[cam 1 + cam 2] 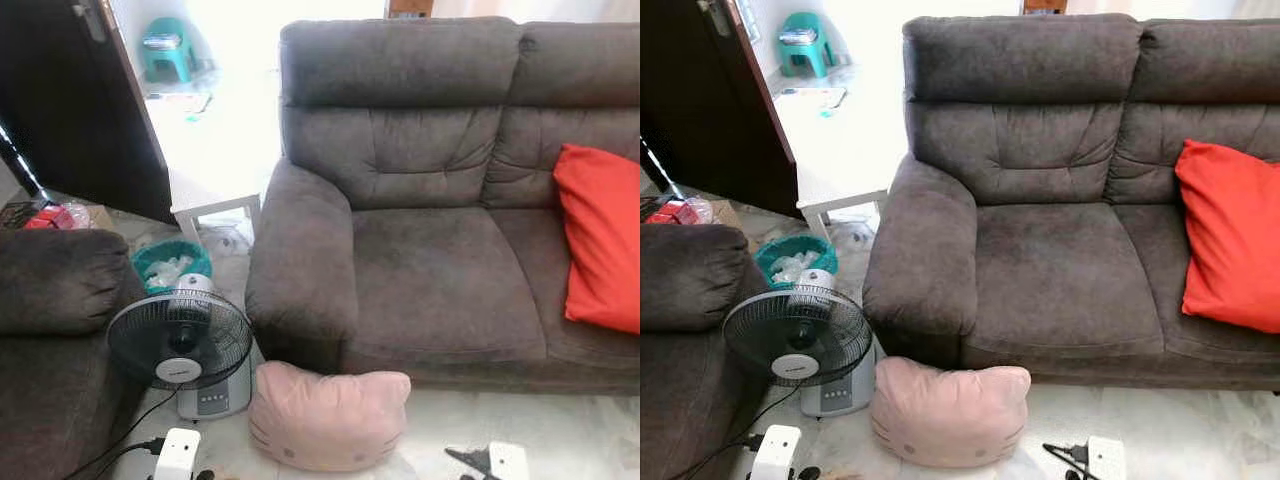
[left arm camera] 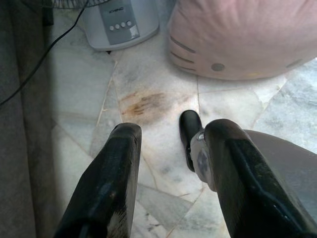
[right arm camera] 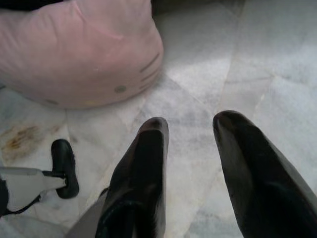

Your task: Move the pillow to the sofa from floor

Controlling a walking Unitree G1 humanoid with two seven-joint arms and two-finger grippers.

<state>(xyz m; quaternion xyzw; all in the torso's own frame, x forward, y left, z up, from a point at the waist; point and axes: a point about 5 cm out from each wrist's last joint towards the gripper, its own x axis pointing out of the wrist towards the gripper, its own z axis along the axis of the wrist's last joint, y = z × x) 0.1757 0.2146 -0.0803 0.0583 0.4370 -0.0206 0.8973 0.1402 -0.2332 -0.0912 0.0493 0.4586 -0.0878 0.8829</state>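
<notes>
Pillow point(image 1: 328, 415), pink with a cat face, lies on the marble floor point(image 3: 257, 64) against the front of the grey sofa point(image 1: 440, 280). Nearer than it, the left gripper point(image 2: 171, 144) and right gripper point(image 3: 190, 126) hang over the floor, each with fingers apart and empty. Beside the sofa's arm stands a fan point(image 1: 180, 345). On the sofa seat leans a red cushion point(image 1: 603, 235).

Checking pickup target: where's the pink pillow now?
The pink pillow lies on the floor against the grey sofa front, just right of the fan.
</notes>
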